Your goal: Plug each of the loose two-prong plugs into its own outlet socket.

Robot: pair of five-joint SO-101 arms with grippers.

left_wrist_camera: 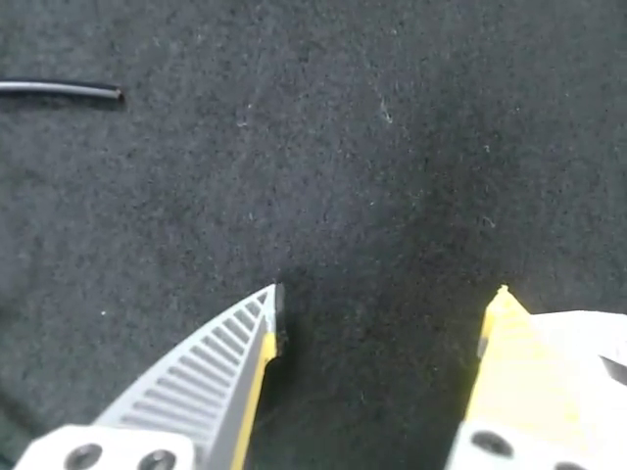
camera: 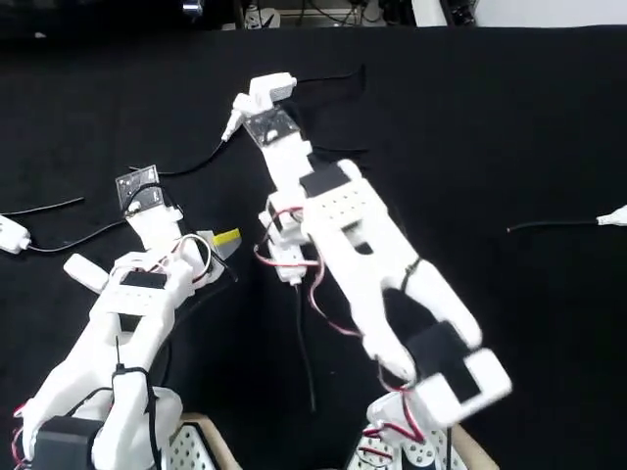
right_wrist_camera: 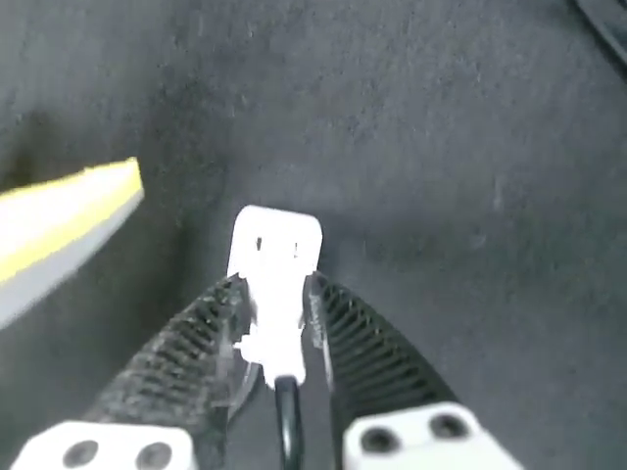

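Observation:
My right gripper (right_wrist_camera: 277,284) is shut on a white outlet socket (right_wrist_camera: 276,250) that has two slots in its face, and the socket's black cable (right_wrist_camera: 285,421) runs back between the fingers. In the high view this socket (camera: 285,264) hangs near the table's middle, with its cable (camera: 305,343) trailing toward the front edge. My left gripper (left_wrist_camera: 382,294) is open over bare black cloth with nothing between its yellow-edged fingers. Its yellow tip (camera: 226,237) sits just left of the held socket and shows again in the right wrist view as a yellow finger (right_wrist_camera: 78,201).
A white plug (camera: 12,235) on a black cable lies at the far left, and a white piece (camera: 83,272) lies beside the left arm. Another white plug (camera: 613,215) lies at the right edge. A small white plug (camera: 231,127) lies at the back. A black cable end (left_wrist_camera: 59,90) crosses the cloth.

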